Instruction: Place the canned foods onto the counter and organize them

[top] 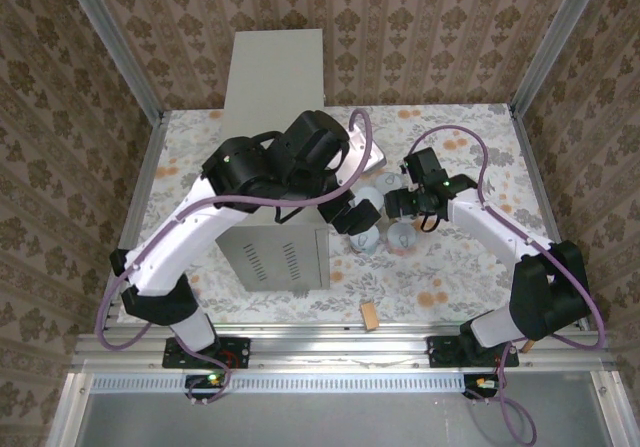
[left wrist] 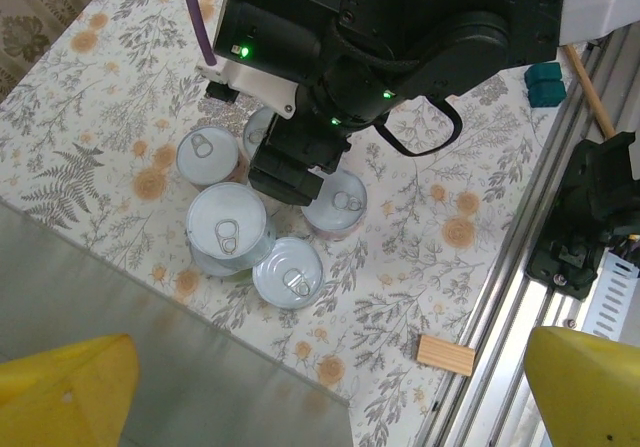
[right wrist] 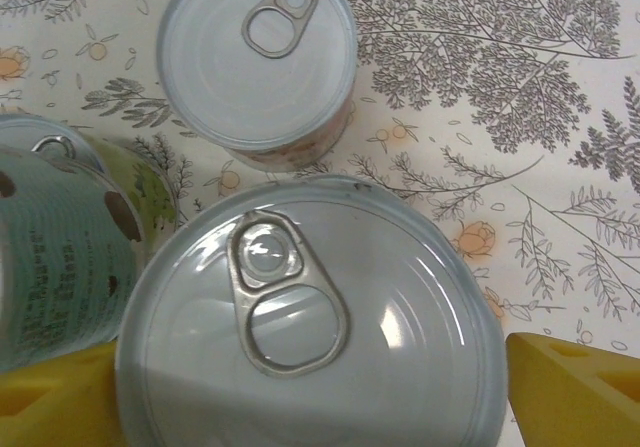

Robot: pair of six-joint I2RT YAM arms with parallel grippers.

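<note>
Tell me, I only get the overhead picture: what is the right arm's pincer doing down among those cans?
Observer: Its wrist camera shows the right pincer straddling one can, with a yellow finger on each side. I can't tell whether they are squeezing it.
Operator: And the left pincer, is it holding anything?
Observer: No. The left pincer is wide open with nothing between its fingers, above the edge of the grey counter.

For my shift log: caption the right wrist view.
Right fingers flank a pull-tab can; a second can stands beyond, a third can at left.
</note>
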